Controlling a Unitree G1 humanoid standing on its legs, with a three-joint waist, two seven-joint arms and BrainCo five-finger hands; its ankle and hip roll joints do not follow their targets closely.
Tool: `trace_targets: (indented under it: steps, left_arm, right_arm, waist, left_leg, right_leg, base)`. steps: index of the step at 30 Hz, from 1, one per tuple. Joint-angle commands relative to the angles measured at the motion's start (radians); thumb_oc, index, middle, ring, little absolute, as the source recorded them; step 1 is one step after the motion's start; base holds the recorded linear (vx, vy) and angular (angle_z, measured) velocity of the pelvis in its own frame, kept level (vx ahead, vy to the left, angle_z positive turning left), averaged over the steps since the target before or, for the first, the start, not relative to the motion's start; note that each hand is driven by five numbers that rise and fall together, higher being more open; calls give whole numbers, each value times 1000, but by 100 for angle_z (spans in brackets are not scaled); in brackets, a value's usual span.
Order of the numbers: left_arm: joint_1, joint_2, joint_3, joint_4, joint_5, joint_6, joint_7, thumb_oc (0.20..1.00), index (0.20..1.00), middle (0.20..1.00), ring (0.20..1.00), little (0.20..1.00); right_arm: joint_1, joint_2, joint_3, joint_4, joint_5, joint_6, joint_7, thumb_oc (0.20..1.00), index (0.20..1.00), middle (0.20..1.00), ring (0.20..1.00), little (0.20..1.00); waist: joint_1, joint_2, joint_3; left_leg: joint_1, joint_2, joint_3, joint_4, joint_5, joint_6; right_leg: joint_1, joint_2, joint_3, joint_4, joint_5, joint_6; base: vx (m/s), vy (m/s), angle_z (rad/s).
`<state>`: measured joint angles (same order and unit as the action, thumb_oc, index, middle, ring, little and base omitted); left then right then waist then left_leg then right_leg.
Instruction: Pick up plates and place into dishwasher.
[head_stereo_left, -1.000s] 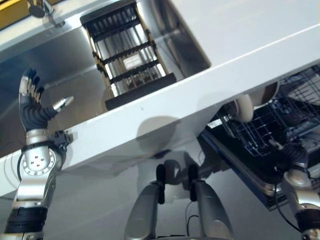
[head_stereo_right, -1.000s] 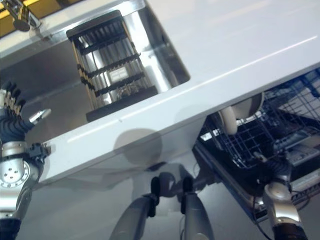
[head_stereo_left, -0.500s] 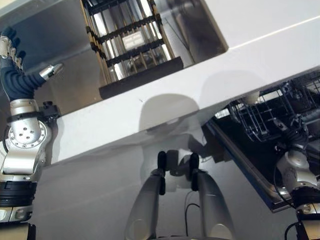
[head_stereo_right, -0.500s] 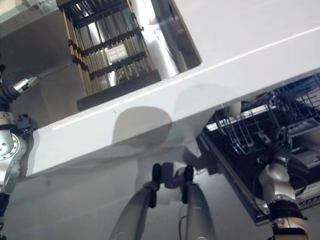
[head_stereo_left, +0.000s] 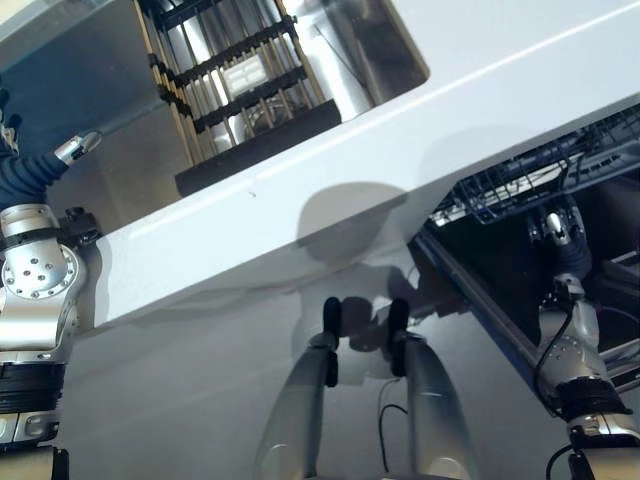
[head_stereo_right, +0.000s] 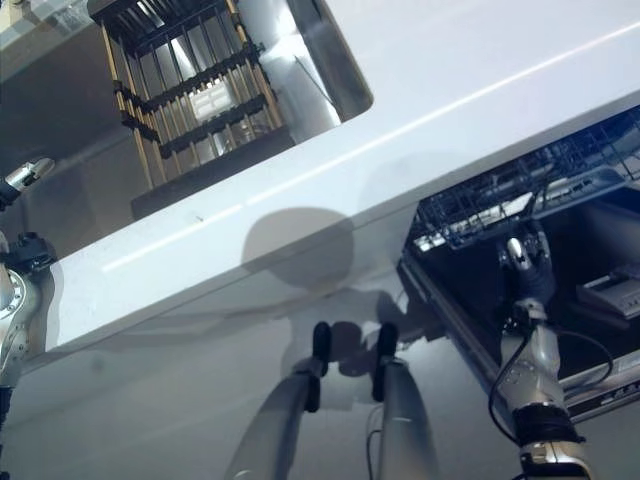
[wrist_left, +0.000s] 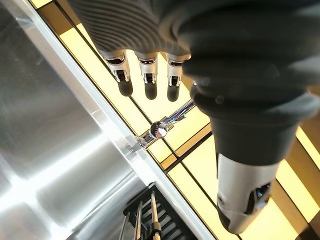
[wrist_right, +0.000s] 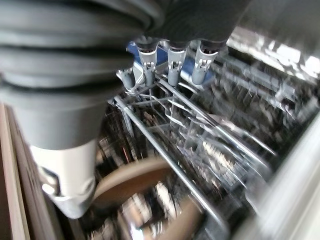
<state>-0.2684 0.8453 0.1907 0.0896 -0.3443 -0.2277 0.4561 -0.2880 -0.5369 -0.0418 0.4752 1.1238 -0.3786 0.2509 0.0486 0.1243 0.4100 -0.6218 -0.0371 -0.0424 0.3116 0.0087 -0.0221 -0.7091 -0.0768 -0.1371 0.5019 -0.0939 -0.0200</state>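
Plates first: I can see a beige plate (wrist_right: 132, 177) standing in the dishwasher rack (wrist_right: 200, 145) in my right wrist view, just below the right hand (head_stereo_right: 527, 262). That hand hangs over the wire rack (head_stereo_left: 520, 180) with its fingers (wrist_right: 172, 67) straight and loose, holding nothing. A second ago I could see a pale plate at the rack's near end with the hand low by the open dishwasher door (head_stereo_left: 500, 320); now the hand has come up closer to the rack and the worktop (head_stereo_left: 400, 130) edge hides that spot from the head camera. The whole picture has shifted too, so the head moved, not the kitchen. My read: that plate is in, and the hand is empty. My left hand (head_stereo_left: 40, 165) is up by the sink (head_stereo_left: 120, 150), fingers (wrist_left: 146, 75) spread and relaxed, empty, near the tap (wrist_left: 160, 129). The drying rack (head_stereo_left: 235, 90) in the sink looks bare of plates from here, so I'd guess the next one needs hunting for.
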Motion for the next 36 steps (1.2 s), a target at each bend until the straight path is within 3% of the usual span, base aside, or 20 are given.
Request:
trace_targets:
  steps: [1,8,13,19,29,36]
  left_arm:
    - [86,-257,-244,5,52,21,-14,1000,1000,1000,1000,1000]
    - [89,-246,-217,-4,30,22,-53,1000,1000,1000,1000,1000]
    - [103,-236,-188,-15,7,21,-86,1000,1000,1000,1000,1000]
    - [138,-237,-145,6,-8,6,-126,1000,1000,1000,1000,1000]
    - [273,-326,-73,25,52,-27,-221,1000,1000,1000,1000,1000]
    - [344,-370,-9,43,79,-32,-302,1000,1000,1000,1000,1000]
  right_arm:
    - [-251,75,182,-361,-83,-8,318,1000,1000,1000,1000,1000]
    - [-298,87,201,-429,-159,31,376,1000,1000,1000,1000,1000]
    - [-281,81,194,-425,-197,59,355,1000,1000,1000,1000,1000]
    - [-171,73,136,-400,-312,47,277,1000,1000,1000,1000,1000]
    - [159,69,-27,-450,-397,0,281,1000,1000,1000,1000,1000]
    - [320,39,-154,-463,-509,29,169,1000,1000,1000,1000,1000]
  waist:
    - [2,-48,110]
    - [25,-36,110]
    - [31,-34,110]
    - [8,-63,110]
    - [-35,-136,-84]
    - [-67,-163,-208]
  left_leg:
    - [-81,-23,0,140,-51,39]
    - [-17,-43,-7,115,-51,41]
    - [64,-50,-9,87,-55,43]
    - [213,-46,20,90,-91,47]
    - [440,-30,102,-27,-130,58]
    - [587,-30,155,-130,-163,69]
  right_leg:
    - [44,23,-5,-163,95,48]
    - [111,14,-23,-173,85,46]
    - [198,10,-31,-206,81,43]
    - [359,10,-20,-254,81,40]
    - [566,-5,44,-386,96,75]
    - [660,-15,86,-453,107,122]
  base:
    - [-36,-1,-2]
    - [-53,9,11]
    - [-69,39,2]
    - [-72,70,0]
    - [29,103,1]
    - [70,125,-2]
